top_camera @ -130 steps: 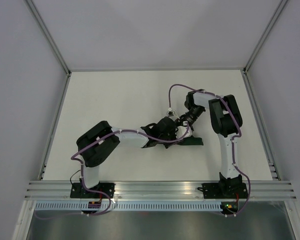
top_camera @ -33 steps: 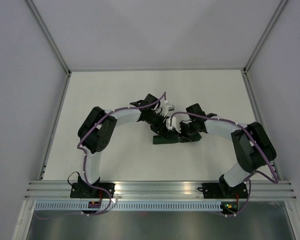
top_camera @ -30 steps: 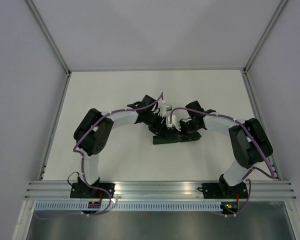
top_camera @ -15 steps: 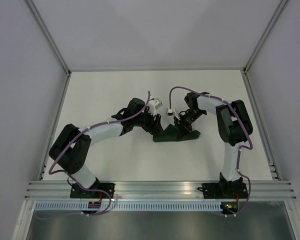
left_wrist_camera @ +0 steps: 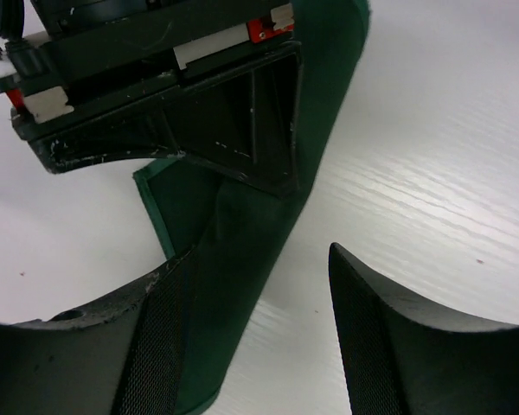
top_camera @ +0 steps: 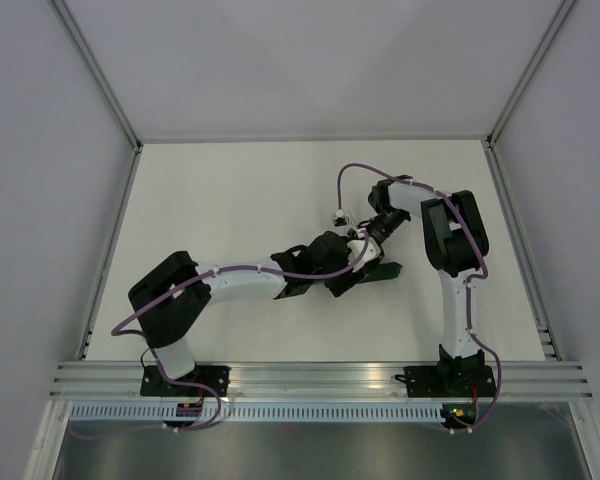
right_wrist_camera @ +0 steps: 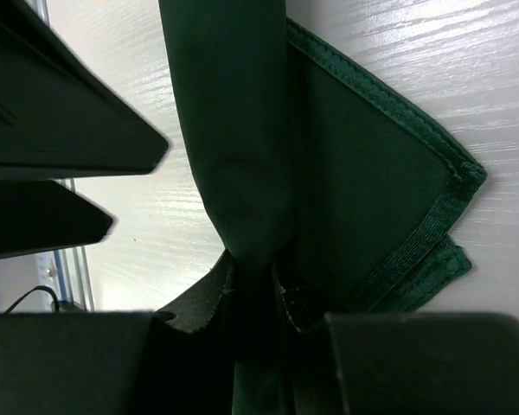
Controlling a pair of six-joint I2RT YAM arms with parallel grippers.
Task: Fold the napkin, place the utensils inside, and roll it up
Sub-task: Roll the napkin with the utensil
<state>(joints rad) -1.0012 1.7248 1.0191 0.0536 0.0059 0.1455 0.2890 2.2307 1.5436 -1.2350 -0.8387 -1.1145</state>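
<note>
The dark green, faintly glossy fabric napkin (top_camera: 383, 271) lies near the middle of the white wood-grained table (top_camera: 230, 190), gathered into a long narrow bundle with a flat, hemmed, layered corner poking out at one side; the right gripper (right_wrist_camera: 255, 278) has its two black fingers closed on a raised ridge of that cloth, pinching it thin between the pads, which I judge is meant to pin the bundle so it cannot spring apart or slide while the other arm works; the left gripper (left_wrist_camera: 255, 259) hovers low over the same bundle with its fingers spread apart and nothing in them; in its wrist view one ribbed finger (left_wrist_camera: 151, 346) sits over the napkin's strip and the other over bare table just beside the cloth's edge, so that edge runs up through the gap; this straddling pose looks suited to taking a fresh hold or pushing the roll along, though which I cannot tell; the two grippers stand very close together; no utensils show anywhere, and whether any are wrapped inside is hidden.
</note>
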